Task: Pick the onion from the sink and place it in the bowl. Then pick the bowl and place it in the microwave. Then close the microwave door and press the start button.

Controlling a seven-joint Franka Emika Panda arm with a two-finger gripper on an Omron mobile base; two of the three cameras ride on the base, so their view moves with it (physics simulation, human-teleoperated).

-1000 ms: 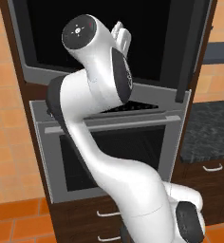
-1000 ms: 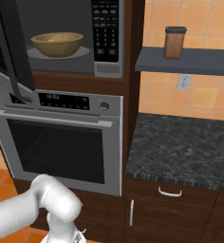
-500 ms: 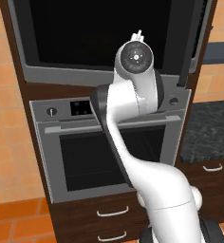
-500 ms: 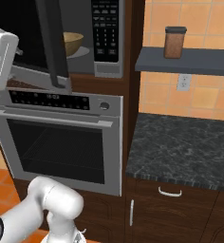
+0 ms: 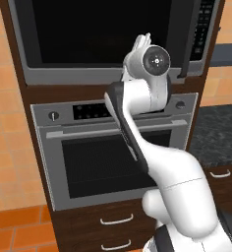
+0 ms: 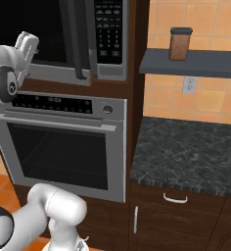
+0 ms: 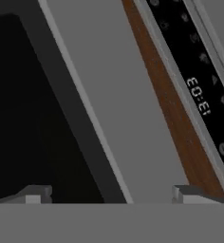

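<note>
The microwave (image 5: pixel 108 39) fills the top of the left base view, and its keypad panel (image 6: pixel 110 29) sits at its right. The microwave door (image 6: pixel 76 34) is swung almost shut, its right edge still standing slightly out in front of the keypad. My gripper (image 6: pixel 28 45) is open and empty, up against the door's lower grey frame (image 7: pixel 118 104). Its white hand (image 5: pixel 137 51) shows at the door's bottom edge, and the two fingertips (image 7: pixel 35 193) stand wide apart. The bowl and onion are hidden behind the door. The sink is out of view.
A steel oven (image 5: pixel 113 152) with a bar handle and control strip (image 6: pixel 54 104) sits right below the microwave. To the right are a dark stone counter (image 6: pixel 186 157) and a shelf with a brown jar (image 6: pixel 180 43). Drawers (image 5: pixel 115 219) lie under the oven.
The microwave door has swung from wide open to almost shut, hiding the bowl. My hand followed it toward the microwave front, and the jaws opened a little wider.
</note>
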